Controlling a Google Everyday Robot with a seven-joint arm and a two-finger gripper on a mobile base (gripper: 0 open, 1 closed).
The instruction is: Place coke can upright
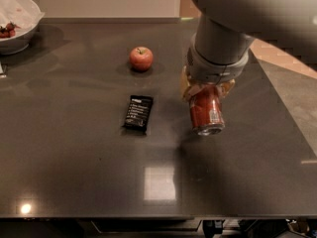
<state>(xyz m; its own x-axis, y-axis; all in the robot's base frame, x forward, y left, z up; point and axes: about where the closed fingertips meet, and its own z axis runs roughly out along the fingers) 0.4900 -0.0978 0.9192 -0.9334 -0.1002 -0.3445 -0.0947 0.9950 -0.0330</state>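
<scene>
Right, camera view: my gripper (207, 89) is clamped on the coke can (207, 114), gripping its upper end so the body hangs below, silver end tilted toward the camera. Can looks clear of the table (74, 172), at 3 o'clock from the bar (138, 113), with the apple (141, 58) at its 10 o'clock. Held there, I judge, because bare surface lies underneath. It needs rotating vertical before setdown.

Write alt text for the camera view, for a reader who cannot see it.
The gripper, right of centre, is clamped on the red coke can, tilted with a silver end toward the camera over the dark table. A black wrapped bar and a red apple lie to its left; a white bowl sits far left.
</scene>
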